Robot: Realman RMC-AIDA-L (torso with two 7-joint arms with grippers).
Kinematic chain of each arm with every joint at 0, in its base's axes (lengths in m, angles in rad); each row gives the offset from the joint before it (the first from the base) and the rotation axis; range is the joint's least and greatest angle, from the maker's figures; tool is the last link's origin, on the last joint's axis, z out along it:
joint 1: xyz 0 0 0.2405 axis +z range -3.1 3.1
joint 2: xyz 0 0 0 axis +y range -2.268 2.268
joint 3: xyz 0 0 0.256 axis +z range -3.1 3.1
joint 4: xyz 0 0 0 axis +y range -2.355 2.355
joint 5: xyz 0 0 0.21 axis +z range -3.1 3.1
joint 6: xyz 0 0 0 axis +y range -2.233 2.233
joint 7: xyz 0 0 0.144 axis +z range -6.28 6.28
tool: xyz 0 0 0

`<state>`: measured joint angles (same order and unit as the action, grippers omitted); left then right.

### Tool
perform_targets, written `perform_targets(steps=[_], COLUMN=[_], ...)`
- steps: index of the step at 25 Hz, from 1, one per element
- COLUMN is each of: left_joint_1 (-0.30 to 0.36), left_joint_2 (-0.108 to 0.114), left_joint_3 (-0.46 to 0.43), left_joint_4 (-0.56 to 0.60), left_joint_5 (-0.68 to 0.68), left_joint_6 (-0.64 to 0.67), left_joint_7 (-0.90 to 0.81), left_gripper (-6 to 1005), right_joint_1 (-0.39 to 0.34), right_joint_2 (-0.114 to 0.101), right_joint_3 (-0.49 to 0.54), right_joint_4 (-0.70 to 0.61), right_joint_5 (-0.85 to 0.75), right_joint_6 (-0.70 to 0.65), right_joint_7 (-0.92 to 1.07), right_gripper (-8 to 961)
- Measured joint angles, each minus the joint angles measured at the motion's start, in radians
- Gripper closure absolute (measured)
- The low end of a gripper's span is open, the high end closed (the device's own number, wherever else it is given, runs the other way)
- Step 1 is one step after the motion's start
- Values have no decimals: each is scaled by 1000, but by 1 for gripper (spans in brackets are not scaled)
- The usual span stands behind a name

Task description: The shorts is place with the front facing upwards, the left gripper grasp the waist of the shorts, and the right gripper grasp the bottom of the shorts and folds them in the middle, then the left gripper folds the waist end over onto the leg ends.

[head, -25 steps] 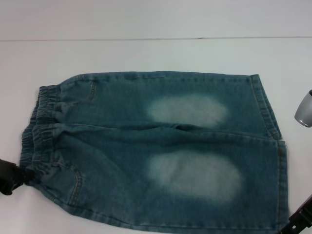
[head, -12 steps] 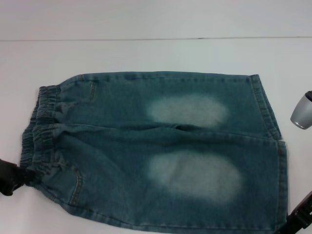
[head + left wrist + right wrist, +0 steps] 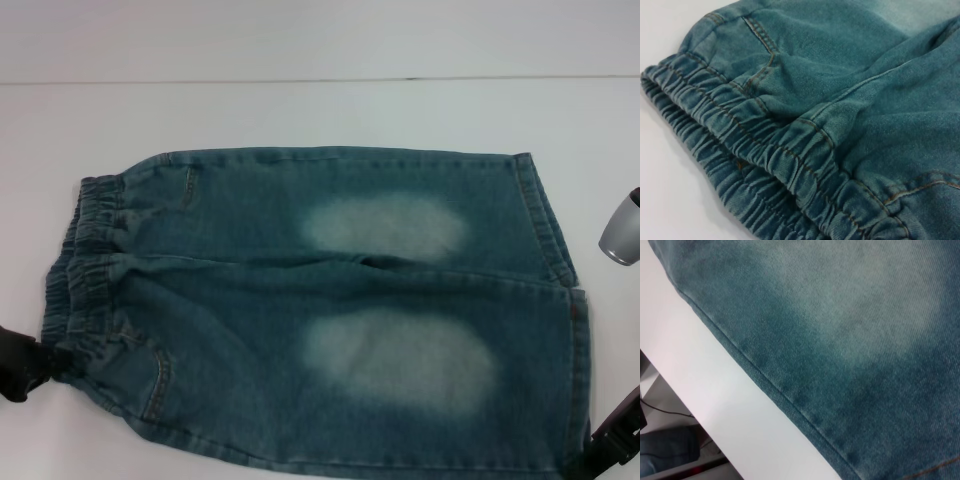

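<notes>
Blue denim shorts (image 3: 330, 310) lie flat on the white table, front up, with two faded patches on the legs. The gathered elastic waist (image 3: 85, 270) is at the left and the straight leg hems, the bottom of the shorts (image 3: 565, 320), at the right. My left gripper (image 3: 22, 365) sits against the near corner of the waist, and the left wrist view shows the puckered waist (image 3: 765, 165) close up. Low at the near right corner by the hems is my right gripper (image 3: 612, 445). The right wrist view shows the shorts' (image 3: 840, 330) near side seam.
A silver cylinder (image 3: 622, 230) pokes in at the right edge, beside the far leg hem. The white table (image 3: 320, 110) stretches behind the shorts. Its near edge (image 3: 725, 405) runs close along the shorts' side, with floor clutter below.
The silver cylinder at the right edge shifted slightly, and the right gripper dropped a little lower in the corner. The left gripper and the shorts stay as they were.
</notes>
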<state>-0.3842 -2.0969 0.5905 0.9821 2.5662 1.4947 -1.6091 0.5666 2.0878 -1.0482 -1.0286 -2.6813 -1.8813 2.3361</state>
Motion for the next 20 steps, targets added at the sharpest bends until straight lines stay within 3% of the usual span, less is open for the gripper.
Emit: perform_targets(steps=[5, 9, 16, 20], left_joint_1=[0, -2, -26, -52], left_joint_2=[-1, -1, 7, 9], left_joint_3=[0, -5, -34, -100], left_joint_4=[0, -1, -28, -28], left_joint_5=[0, 1, 4, -3], left_joint_6=[-1, 1, 20, 66], left_joint_7=[-3, -26, -80, -88], left_gripper=[949, 949, 949, 948], right_joint_1=[-9, -13, -59, -77], right_joint_2=[0, -1, 1, -2], right_joint_3=[7, 36, 103, 173], right_joint_4=[-8, -28, -169, -218], right_joint_5=[0, 0, 124, 203], right_joint_6=[0, -6, 13, 40], right_joint_7=[-33, -70, -170, -228], right_gripper=[690, 770, 910, 916])
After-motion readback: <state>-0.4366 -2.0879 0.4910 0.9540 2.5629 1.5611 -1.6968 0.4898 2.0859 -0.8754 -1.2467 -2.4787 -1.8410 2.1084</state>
